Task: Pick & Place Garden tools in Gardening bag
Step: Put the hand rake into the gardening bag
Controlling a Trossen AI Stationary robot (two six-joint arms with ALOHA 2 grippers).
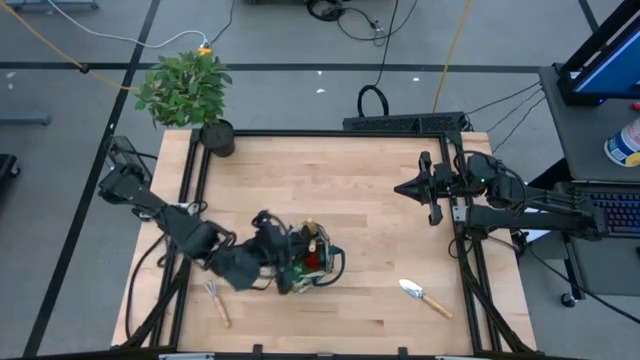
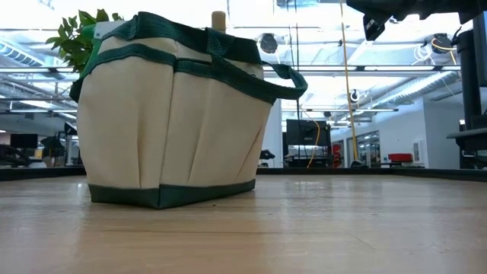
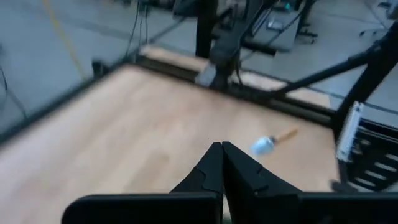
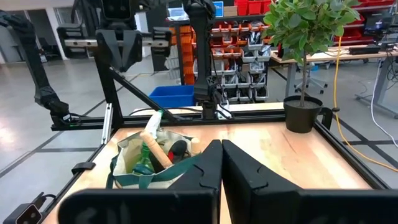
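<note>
Fingers of both grippers pressed together, empty: left gripper (image 1: 283, 262) above gardening bag (image 1: 318, 262), right gripper (image 1: 405, 187) apart. Trowel (image 1: 424, 297) lies diagonally, blade toward bag; rake (image 1: 217, 301) partly hidden.

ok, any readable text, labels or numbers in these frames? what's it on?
None readable.
Gardening bag: plain canvas, no print showing.
Storage bins in the room behind, seen from the right wrist: any labels are too small to read.
Monitor beside the table: blue screen, nothing legible.
</note>
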